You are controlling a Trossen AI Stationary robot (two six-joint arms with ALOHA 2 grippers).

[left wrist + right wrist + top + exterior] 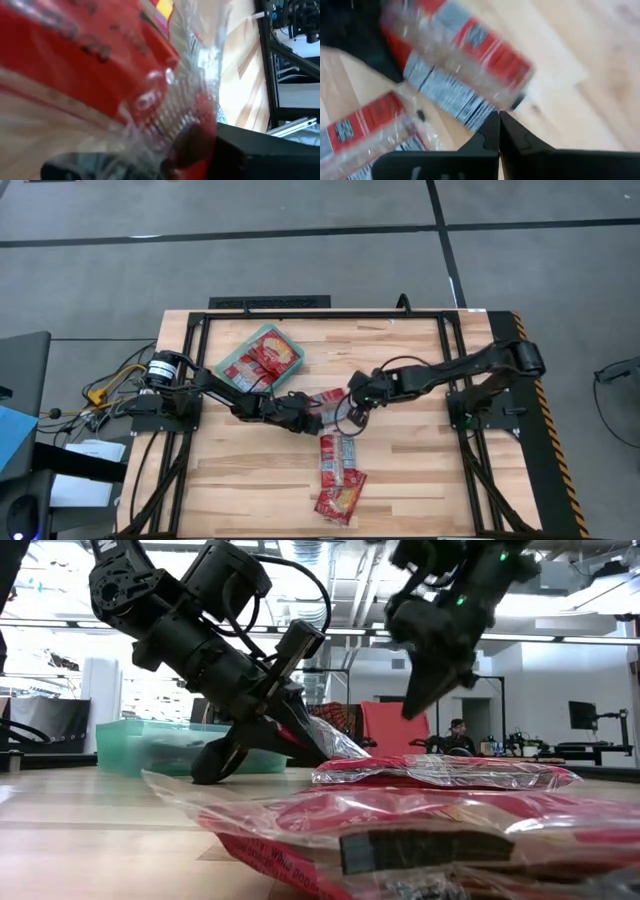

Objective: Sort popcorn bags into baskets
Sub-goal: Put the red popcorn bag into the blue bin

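Observation:
A teal tray (290, 375) at the table's far left holds red popcorn bags (262, 358); it also shows in the low view (130, 745). My left gripper (305, 415) is at mid-table, shut on a red popcorn bag (326, 401) in clear crinkled wrap. My right gripper (354, 408) hangs just to the right of that bag, fingers shut and empty, its tips (410, 708) above the table. Two more bags (338, 450) (340, 498) lie flat on the table nearer the front edge. My left gripper pinches the bag between its two fingers at the bag's left end (315, 740), on the clear wrap (175, 120). The fingers (225, 755) slant down from the table's left. The held end is raised off the wood; how the far end sits is unclear.
The two loose bags fill the low view's foreground (440, 772) (380, 830). A black frame (320, 312) runs around the table's far and side edges. Bare wood (240, 470) lies at the near left and near right.

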